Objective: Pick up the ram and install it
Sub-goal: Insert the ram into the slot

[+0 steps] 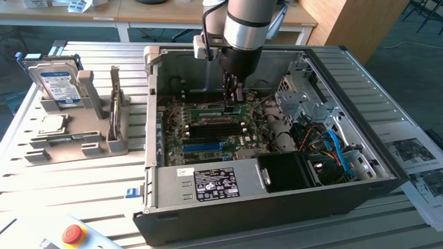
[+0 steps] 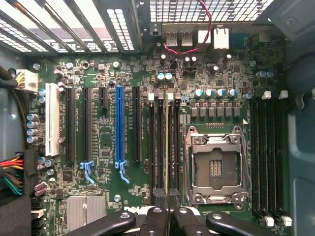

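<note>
Gripper (image 2: pixel 168 214) around thin, edge-on ram (image 2: pixel 167 147)

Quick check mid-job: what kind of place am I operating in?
Probably a robotics lab's PC-assembly test cell: an open computer case on a slotted aluminium table, a parts fixture holding a hard drive, an emergency-stop button.

Work surface is a grey ribbed aluminium-profile tabletop (image 1: pixel 83 176), bright sheen on the slats. Behind it is a light wood-topped bench (image 1: pixel 159 15) on white legs (image 1: pixel 123 32). A tan wooden panel (image 1: pixel 346 23) stands at the back, toward the exterior view's right. The dark blue-grey floor (image 1: pixel 408 52) shows beyond it. Printed white paper sheets (image 1: pixel 415 155) lie on the tabletop's edge at the exterior view's right.
</note>
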### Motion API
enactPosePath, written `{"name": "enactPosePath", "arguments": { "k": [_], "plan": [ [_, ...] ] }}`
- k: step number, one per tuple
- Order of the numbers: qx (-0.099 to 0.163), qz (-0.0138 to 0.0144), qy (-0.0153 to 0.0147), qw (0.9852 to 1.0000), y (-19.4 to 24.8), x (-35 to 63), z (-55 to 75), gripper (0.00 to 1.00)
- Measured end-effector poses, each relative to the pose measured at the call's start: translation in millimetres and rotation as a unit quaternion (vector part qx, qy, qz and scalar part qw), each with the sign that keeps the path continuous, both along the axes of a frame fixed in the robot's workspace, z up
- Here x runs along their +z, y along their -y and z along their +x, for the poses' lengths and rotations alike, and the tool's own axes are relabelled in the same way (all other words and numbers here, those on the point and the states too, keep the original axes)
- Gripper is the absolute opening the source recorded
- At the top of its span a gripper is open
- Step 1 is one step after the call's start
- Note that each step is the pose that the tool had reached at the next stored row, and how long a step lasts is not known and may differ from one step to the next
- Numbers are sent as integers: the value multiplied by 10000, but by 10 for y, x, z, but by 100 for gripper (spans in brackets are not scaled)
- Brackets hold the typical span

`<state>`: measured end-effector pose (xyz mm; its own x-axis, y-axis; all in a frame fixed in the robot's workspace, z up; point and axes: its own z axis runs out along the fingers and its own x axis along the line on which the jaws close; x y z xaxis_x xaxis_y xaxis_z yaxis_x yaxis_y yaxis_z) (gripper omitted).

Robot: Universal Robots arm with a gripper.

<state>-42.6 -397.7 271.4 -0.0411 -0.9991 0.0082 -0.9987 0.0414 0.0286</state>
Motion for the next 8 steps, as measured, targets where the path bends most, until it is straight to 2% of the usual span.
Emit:
{"name": "enactPosePath", "arguments": {
  "k": [8],
  "plan": [
    [-1, 1, -1, 10000, 3, -4, 18, 12]
  ]
}}
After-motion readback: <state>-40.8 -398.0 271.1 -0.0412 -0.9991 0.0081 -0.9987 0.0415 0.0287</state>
